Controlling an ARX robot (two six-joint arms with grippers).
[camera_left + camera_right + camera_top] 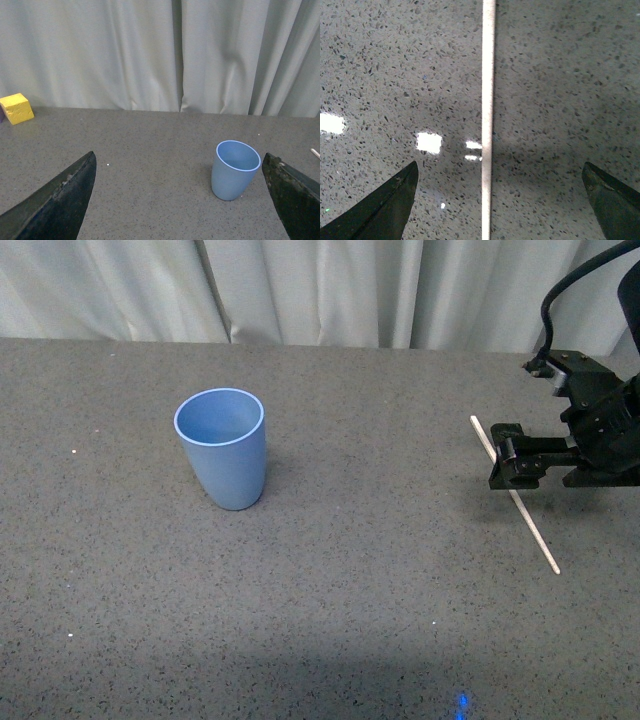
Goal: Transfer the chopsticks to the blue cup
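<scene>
**On the table at 3 o'clock: stick lying free, not gripped**

At 3 o'clock in the front view, the chopsticks (530, 522), one pale stick, lie flat on the grey speckled table (350, 620), running from 11 to 5 o'clock. Over the stick's middle hangs the right gripper (510, 458), jaws spread wide. The right wrist view shows the stick between the fingers (385, 210), touching neither. At 9 o'clock, well apart, the blue cup (220, 448) stands upright. The left gripper (177, 156) is spread wide, holding nothing. A yellow block (16, 108) sits near the curtain (125, 50).

The right arm (600, 415) is matte black and blocky, a black cable (547, 315) arching above its tool (508, 458).
</scene>
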